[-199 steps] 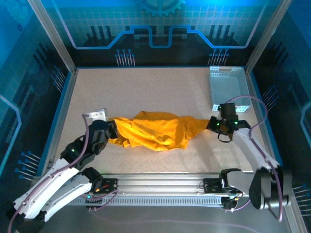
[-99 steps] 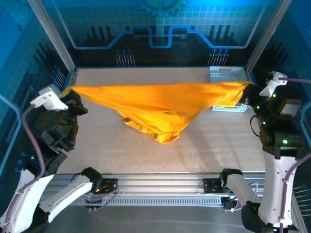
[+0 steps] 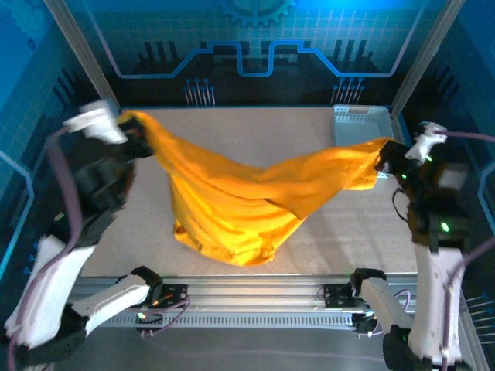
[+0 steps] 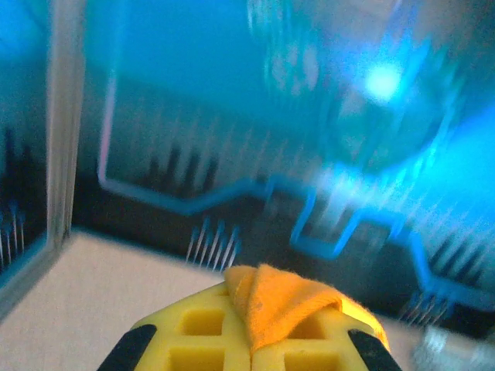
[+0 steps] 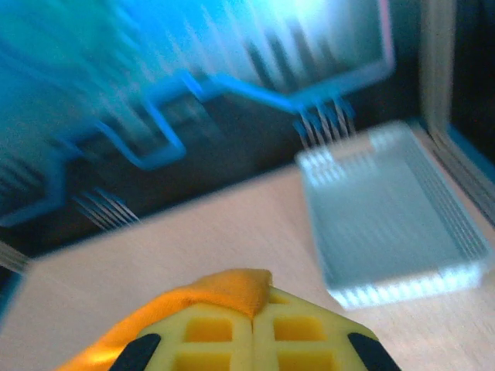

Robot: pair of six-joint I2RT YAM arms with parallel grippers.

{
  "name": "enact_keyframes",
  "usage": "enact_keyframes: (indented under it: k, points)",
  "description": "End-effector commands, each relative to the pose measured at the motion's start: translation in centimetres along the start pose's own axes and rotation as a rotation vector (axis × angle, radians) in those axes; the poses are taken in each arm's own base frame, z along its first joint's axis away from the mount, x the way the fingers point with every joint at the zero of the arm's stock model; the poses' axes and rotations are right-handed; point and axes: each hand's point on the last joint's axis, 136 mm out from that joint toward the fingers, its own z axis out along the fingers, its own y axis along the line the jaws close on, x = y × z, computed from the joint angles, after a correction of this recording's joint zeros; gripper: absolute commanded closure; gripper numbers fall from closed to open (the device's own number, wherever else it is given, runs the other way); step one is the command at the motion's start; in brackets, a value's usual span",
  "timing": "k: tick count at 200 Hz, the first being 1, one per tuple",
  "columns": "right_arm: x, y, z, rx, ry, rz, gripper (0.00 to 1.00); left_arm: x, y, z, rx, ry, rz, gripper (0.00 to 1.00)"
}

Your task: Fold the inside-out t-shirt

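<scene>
T-shirt [image 3: 232,209] of thin orange fabric sags, pinched by left fingers [image 4: 193,340] and right fingers [image 5: 203,337].

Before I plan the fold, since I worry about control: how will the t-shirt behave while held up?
Probably very floppy: the t-shirt sags deeply between the left gripper and right gripper. Likely light, since two small pinches hold it up.
</scene>
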Motion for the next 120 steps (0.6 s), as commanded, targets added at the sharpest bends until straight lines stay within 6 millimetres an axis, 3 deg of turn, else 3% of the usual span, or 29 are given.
enact_keyframes:
  k: [1,17,35,68,79,96,120]
  points:
    - [2.5,-3.4,2.2,0.133,0.062,-0.012,1.0,9.5,1.1,2.1,0.026,0.356,-0.032,1.0]
    - [3.6,-0.8,3.3,-0.031,0.105,0.016,1.0,12.7,1.0,3.9,0.06,0.519,-0.096,1.0]
    - [5.3,1.1,4.5,-0.112,0.185,0.033,1.0,14.3,1.8,5.3,0.007,0.616,-0.093,1.0]
    - [9.4,0.2,5.7,-0.026,0.271,-0.024,1.0,13.7,0.2,4.4,0.145,0.533,-0.151,1.0]
    - [11.0,-0.5,6.0,-0.002,0.306,-0.019,1.0,14.4,0.3,4.1,0.163,0.518,-0.172,1.0]
    - [13.6,-2.4,6.6,0.072,0.363,-0.005,1.0,17.0,2.2,4.3,0.078,0.555,-0.174,1.0]
    - [16.3,-4.6,6.8,0.157,0.417,0.006,1.0,22.3,7.9,4.0,-0.165,0.645,-0.21,1.0]
